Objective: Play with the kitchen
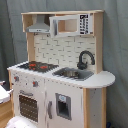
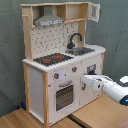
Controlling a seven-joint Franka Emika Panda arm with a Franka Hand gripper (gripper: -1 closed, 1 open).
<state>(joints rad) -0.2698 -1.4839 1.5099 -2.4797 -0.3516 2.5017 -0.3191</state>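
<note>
Toy kitchen, tall, white panels with light-wood frame, filling the centre of both exterior views; it stands on a wooden floor or tabletop seen at the bottom of the second exterior view

Stovetop: flat black slab with red ring burners, at the centre left of the first exterior view

Sink: shallow metallic basin set in the white counter, just beside the stovetop

Faucet: black, arched neck, upright behind the sink

Hood: grey, sloped, under the top shelf at the upper left of the first exterior view

Backsplash: white with a brick-like pattern

Knobs: small, round, red-centred, on the front panel above the oven

Oven door: white frame with a dark gridded window and a horizontal bar handle

Robot arm: rounded white casing, entering from the lower right of the second exterior view; its gripper is right at the kitchen's front, beside the oven door. Cannot tell whether it is released or clenched

Backdrop: dark grey cloth behind the unit
</note>
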